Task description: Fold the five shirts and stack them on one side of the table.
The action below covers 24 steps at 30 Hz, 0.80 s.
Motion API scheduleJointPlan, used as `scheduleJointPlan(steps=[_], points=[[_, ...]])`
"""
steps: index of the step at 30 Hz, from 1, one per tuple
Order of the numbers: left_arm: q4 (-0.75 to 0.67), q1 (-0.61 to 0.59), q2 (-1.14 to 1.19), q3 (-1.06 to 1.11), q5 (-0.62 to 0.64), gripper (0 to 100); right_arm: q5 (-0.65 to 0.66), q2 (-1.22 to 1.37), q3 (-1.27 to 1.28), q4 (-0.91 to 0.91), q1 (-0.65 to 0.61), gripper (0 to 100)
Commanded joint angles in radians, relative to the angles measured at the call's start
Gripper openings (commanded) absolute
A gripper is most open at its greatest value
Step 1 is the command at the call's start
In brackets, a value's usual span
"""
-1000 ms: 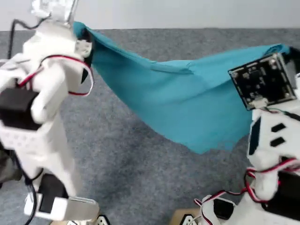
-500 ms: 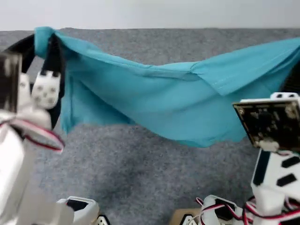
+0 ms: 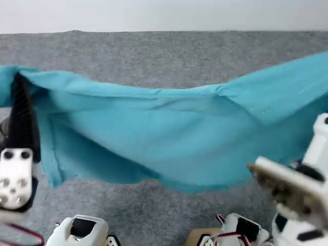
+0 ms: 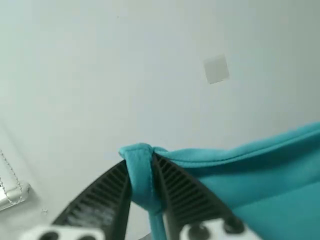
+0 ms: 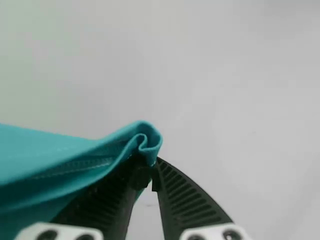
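Shirt [image 3: 169, 138]: teal, one garment, spread wide between the two arms across the high view.
Shirt, top edge: pulled nearly level, with a shallow sag in the middle.
Shirt, body: hangs below that edge in soft folds. A stitched hem runs down the hanging left side, and a flap folds over right of centre.
Shirt, position: lifted off the table [image 3: 169, 56] and hanging over its near half. Cannot tell whether the lowest fold touches the surface.
Left gripper [image 4: 142, 160]: both ribbed black fingers clamped on a bunched corner of the shirt, with a small tuft of cloth poking out past the tips.
Right gripper [image 5: 147, 160]: closed on a rolled, seamed edge of the shirt, with the cloth curling over the fingertips.
Edges: the left corner reaches the left border of the high view, and the right end runs out past the right border.
Open room, far: bare grey table behind the shirt, up to the pale wall [image 3: 154, 13].
Open room, near: a strip of bare table under the hanging fold, with the arm bases [image 3: 82, 230] at the near edge.
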Motion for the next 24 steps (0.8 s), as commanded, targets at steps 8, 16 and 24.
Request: scheduleJointPlan(steps=[8,16,24], points=[[0.020,-0.009,-0.104,-0.008,-0.009,1,0.064,-0.087,-0.032,-0.050,0.016,1.0],[0.018,-0.078,-0.224,0.229,-0.009,1,0.069,-0.088,-0.031,-0.101,0.016,1.0],[0.017,-0.084,-0.310,0.493,-0.011,1,0.061,-0.048,0.012,-0.053,0.016,1.0]])
